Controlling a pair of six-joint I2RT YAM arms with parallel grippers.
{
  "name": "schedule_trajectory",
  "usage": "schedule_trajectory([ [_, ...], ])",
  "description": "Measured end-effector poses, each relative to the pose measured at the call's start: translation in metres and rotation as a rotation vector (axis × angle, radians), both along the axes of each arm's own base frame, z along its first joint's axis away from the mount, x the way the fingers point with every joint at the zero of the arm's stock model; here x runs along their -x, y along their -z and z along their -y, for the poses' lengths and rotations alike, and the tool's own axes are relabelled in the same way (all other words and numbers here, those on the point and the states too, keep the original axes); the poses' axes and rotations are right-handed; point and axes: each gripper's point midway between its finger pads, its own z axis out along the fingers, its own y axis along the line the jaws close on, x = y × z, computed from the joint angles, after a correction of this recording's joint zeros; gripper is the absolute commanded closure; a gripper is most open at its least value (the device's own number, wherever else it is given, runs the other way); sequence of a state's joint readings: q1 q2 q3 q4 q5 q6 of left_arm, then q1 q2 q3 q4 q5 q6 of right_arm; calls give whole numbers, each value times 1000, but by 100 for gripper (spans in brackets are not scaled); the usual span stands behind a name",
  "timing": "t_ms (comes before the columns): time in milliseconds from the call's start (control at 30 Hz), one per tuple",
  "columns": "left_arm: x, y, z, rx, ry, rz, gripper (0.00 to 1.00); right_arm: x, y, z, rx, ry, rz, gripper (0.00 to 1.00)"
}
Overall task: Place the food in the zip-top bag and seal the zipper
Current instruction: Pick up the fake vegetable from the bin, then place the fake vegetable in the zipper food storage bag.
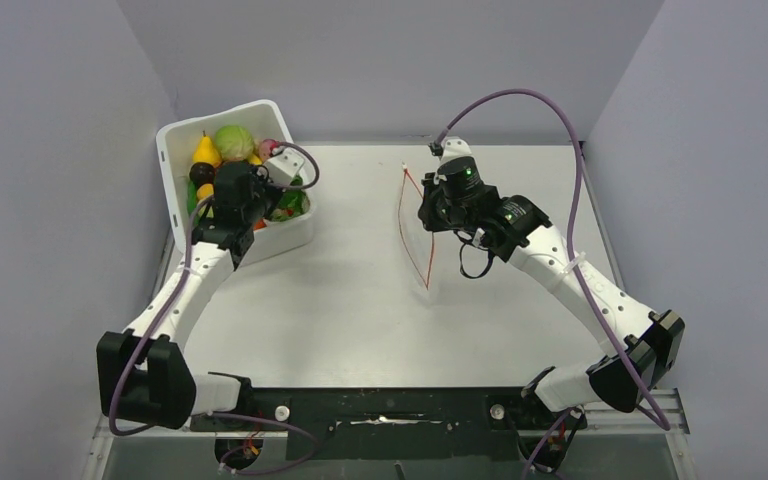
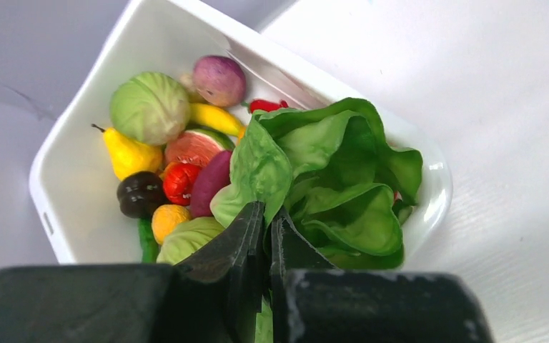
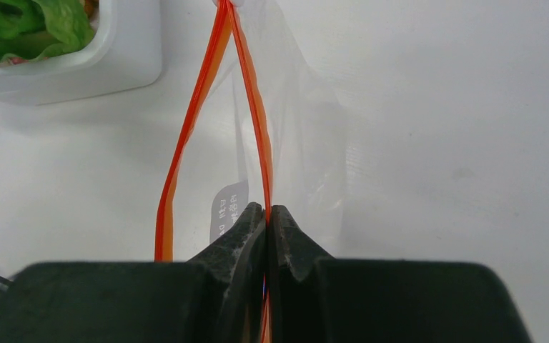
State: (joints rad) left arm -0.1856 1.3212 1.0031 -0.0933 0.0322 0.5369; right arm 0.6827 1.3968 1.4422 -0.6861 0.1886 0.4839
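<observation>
Green ruffled lettuce (image 2: 329, 179) looks soft and light, so our left gripper (image 2: 266, 212) pinches a leaf edge. Our right gripper (image 3: 266, 211) clamps one zipper (image 3: 253, 107) lip of the limp bag (image 3: 307, 143).

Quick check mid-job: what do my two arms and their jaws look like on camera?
The left arm and right arm match: white link shells, black blocky joint housings, and a purple cable looping along each. Small green lights glow on the right wrist. The jaws are black, wedge-shaped, with pale scuffing along their edges.
</observation>
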Motion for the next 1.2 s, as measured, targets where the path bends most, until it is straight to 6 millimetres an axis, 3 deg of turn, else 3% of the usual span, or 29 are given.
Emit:
schedule_trajectory([
  [233,5,-72,1,181,-80,136,100,1,0,-6,-35,-7,-14,100],
  [400,18,-109,12,351,-72,185,100,1,-1,-12,-62,-12,-19,100],
  [700,47,-157,48,672,38,171,100,-5,11,-23,-90,-10,-56,100],
  [933,85,-200,77,950,170,126,100,-6,15,-34,-136,-14,-80,100],
  [1200,120,-233,105,1164,339,30,100,-6,18,-41,-179,-12,-97,100],
])
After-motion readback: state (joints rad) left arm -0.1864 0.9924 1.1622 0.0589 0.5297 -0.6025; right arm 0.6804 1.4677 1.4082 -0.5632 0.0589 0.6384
